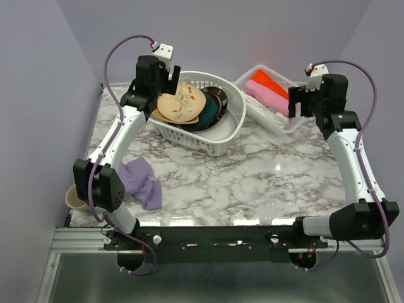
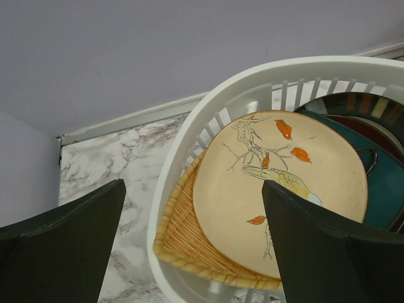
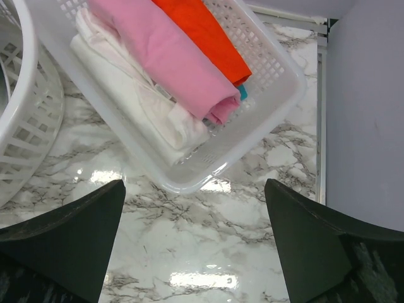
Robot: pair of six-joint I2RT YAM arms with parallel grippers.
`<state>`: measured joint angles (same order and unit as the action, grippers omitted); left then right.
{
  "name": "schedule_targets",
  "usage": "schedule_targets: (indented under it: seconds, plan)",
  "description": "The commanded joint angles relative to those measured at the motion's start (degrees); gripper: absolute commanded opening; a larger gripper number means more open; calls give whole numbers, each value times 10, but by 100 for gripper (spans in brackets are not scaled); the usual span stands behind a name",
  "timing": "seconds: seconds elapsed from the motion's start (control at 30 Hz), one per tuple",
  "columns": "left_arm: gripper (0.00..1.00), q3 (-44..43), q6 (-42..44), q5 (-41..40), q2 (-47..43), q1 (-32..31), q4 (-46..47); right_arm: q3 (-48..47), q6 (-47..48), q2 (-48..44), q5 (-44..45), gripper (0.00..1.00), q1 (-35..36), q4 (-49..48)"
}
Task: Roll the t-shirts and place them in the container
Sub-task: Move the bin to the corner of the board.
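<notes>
One lavender t-shirt (image 1: 142, 182) lies crumpled on the marble table (image 1: 252, 177) at the near left, beside the left arm's base; neither wrist view shows it. My left gripper (image 1: 170, 81) hangs far from it, over the left rim of the white laundry basket (image 1: 235, 96). In the left wrist view that gripper (image 2: 192, 246) is open, with the basket's rim (image 2: 208, 107) and a cream plate (image 2: 278, 183) beneath. My right gripper (image 1: 295, 104) is at the back right, open and empty (image 3: 196, 246) above bare marble, just in front of a white tray (image 3: 252, 145).
The basket holds the cream plate (image 1: 182, 103), darker plates (image 1: 214, 107) and a wicker tray (image 2: 183, 233). Rolled pink (image 3: 170, 57), orange-red (image 3: 208, 35) and white (image 3: 132, 82) cloths fill the white tray (image 1: 268, 120). A cup (image 1: 76, 199) sits at the table's near-left edge.
</notes>
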<state>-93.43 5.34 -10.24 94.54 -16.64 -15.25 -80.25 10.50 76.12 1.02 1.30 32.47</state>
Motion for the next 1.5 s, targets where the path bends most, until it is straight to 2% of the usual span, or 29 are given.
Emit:
schedule_targets:
  seconds: [0.0,0.17,0.3,0.4,0.5,0.57,0.6,0.63,0.67,0.77,0.9,1.03,1.23,1.3,1.47]
  plan:
    - [98,-19,4,2,5,-3,2,-14,-5,11,2,100,2,-16]
    - [98,-25,36,-1,28,-2,21,-17,3,25,6,100,2,-18]
    - [98,-66,56,-1,69,6,7,-23,11,32,0,100,2,-15]
    - [95,-107,38,36,114,28,-29,-23,25,33,-7,100,2,-10]
    - [84,-189,12,88,179,54,-91,-18,30,34,-7,100,2,-7]
    - [46,-239,1,139,236,67,-150,-15,29,33,-23,100,2,-1]
    - [29,-292,-4,179,256,71,-171,-14,28,33,-30,100,2,0]
    - [4,-311,-13,185,287,78,-185,-12,26,33,-35,100,3,3]
    - [0,-317,-28,182,295,80,-184,-12,24,35,-38,100,2,6]
    - [0,-312,-28,167,317,82,-160,-13,22,35,-52,100,2,15]
    - [0,-378,-35,181,368,94,-174,-17,24,37,-61,100,2,22]
    - [0,-381,-43,166,392,101,-160,-11,28,36,-58,100,2,23]
    - [0,-363,-51,77,411,116,-149,-13,26,40,-63,100,2,25]
    - [0,-358,-51,17,412,124,-137,-17,29,42,-62,100,2,25]
    - [0,-354,-39,-85,421,179,-103,-18,29,47,-63,100,2,28]
